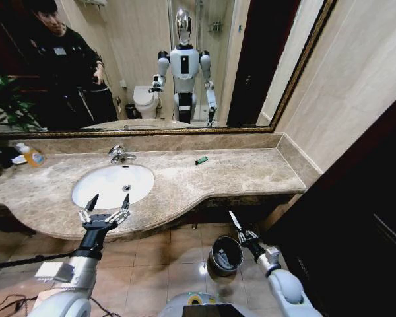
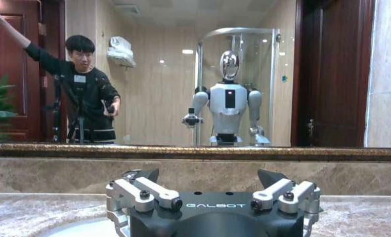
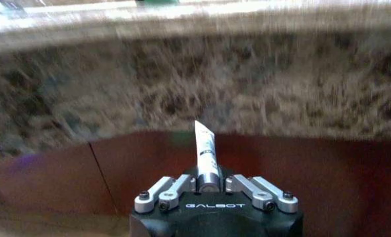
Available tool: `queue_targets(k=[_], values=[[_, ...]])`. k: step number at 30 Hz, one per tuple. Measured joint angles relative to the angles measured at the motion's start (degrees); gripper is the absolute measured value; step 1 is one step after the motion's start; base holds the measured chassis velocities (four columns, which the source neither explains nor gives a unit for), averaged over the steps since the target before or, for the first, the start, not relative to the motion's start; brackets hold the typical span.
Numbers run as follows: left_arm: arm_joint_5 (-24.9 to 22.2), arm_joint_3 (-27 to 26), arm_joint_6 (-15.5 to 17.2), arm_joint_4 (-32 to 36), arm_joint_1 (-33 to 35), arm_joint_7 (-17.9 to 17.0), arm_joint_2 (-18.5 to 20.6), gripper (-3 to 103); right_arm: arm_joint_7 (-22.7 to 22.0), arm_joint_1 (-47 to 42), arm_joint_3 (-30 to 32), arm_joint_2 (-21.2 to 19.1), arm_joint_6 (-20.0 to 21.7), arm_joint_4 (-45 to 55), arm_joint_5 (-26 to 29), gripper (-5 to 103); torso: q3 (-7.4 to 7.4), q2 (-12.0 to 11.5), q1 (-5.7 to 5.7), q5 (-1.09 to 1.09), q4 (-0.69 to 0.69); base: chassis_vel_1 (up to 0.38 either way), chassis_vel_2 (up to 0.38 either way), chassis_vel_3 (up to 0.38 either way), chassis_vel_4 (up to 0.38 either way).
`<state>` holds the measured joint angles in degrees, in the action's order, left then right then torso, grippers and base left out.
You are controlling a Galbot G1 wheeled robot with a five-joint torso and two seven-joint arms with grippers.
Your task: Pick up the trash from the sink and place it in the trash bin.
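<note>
I have a small white-and-blue tube (image 3: 204, 150) pinched upright in my right gripper (image 1: 236, 224), which hangs below the countertop's front edge, just beside the round dark metal trash bin (image 1: 224, 254) on the floor, so this piece looks close to being dropped. A dark green block (image 1: 201, 160) lies on the beige marble countertop (image 1: 251, 175) toward its back edge, and the white oval sink (image 1: 112, 185) looks bare. My left gripper (image 1: 107, 202) hovers spread at the sink's front rim; the bin holds some pale scraps.
</note>
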<state>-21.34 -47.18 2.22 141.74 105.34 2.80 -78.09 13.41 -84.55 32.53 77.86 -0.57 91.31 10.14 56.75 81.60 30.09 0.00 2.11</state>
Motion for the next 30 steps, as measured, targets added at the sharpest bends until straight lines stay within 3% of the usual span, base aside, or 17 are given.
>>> queue_targets(k=[10, 30], values=[[0.00, 0.00, 0.00, 0.00, 0.00, 0.00, 0.00, 100, -8.90, 3.77, -3.09, 1.41, -2.72, -12.16, -1.67, 18, 0.00, 0.00, 0.00, 0.00, 0.00, 0.000, 0.000, 0.000, 0.000], [0.00, 0.00, 0.00, 0.00, 0.00, 0.00, 0.00, 100, -11.18, 5.83, -3.66, 3.91, -6.77, -21.04, -3.11, 18, 0.00, 0.00, 0.00, 0.00, 0.00, 0.000, 0.000, 0.000, 0.000]])
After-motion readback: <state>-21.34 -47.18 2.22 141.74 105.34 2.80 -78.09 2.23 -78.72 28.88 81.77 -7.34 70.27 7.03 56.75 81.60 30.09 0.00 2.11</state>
